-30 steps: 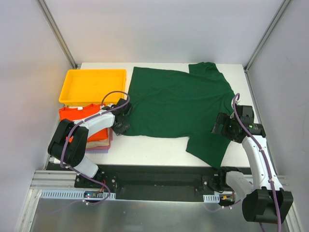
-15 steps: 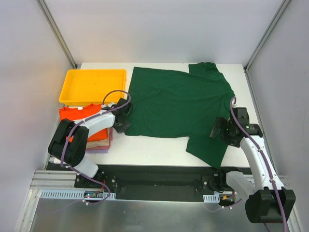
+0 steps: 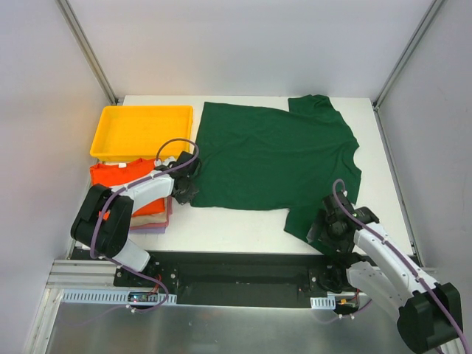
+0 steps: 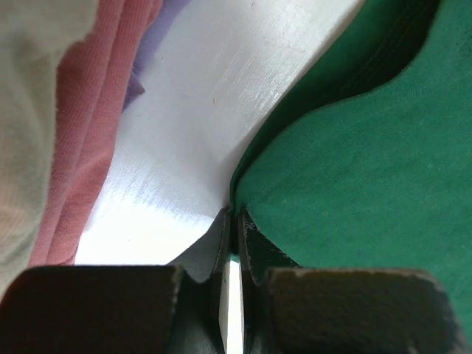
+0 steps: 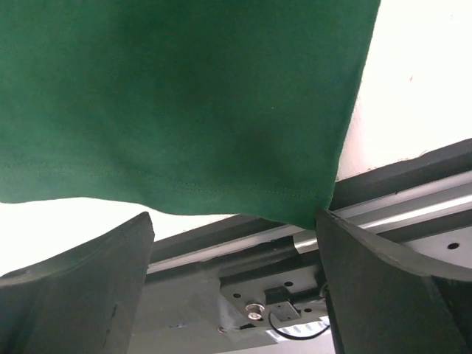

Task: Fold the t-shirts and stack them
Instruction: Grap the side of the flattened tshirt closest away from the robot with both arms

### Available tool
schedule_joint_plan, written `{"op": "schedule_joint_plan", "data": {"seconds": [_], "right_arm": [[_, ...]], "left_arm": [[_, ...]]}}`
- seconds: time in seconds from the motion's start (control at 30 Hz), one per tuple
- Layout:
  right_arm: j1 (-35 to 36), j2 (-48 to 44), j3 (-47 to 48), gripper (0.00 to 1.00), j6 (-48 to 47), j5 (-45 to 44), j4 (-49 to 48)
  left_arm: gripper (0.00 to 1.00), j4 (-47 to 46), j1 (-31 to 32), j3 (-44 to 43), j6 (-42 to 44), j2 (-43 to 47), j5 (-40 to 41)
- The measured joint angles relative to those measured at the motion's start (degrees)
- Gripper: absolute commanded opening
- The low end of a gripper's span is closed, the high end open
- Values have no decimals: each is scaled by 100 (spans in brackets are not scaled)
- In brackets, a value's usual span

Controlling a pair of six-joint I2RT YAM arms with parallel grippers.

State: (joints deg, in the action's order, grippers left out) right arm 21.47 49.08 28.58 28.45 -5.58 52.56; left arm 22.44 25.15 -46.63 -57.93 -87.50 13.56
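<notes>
A large dark green t-shirt [image 3: 273,158] lies spread flat on the white table. My left gripper [image 3: 184,193] is shut on its near left corner; in the left wrist view the fingertips [image 4: 234,221] pinch the green cloth's [image 4: 369,169] edge. My right gripper [image 3: 324,232] is open over the near sleeve at the table's front edge; in the right wrist view the sleeve hem [image 5: 184,110] hangs between the wide-open fingers [image 5: 346,243]. A stack of folded shirts, orange [image 3: 118,177] on top with beige and pink-lilac beneath, sits left of the green shirt.
A yellow plastic tray [image 3: 140,131] stands at the back left, behind the folded stack. The black mounting rail [image 3: 236,269] runs along the table's near edge, just below the right gripper. Grey walls close in on both sides.
My right arm has swung from the shirt's right side down to the near sleeve at the front edge. The left gripper has just shut on the corner.
</notes>
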Motion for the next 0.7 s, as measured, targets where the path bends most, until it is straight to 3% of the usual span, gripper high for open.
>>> {"op": "schedule_joint_plan", "data": {"seconds": [0.17,0.43,0.7], "right_arm": [[4,-59,-199,83,616,-68,-162],[4,225,-299,65,879,-214,-439],[-127,463,-243,28,671,-319,-608]], "left_arm": [[0,-31,0,57,0,57,-2],[0,-31,0,66,0,68,-7],[0,-33,0,94,0,96,-9]]}}
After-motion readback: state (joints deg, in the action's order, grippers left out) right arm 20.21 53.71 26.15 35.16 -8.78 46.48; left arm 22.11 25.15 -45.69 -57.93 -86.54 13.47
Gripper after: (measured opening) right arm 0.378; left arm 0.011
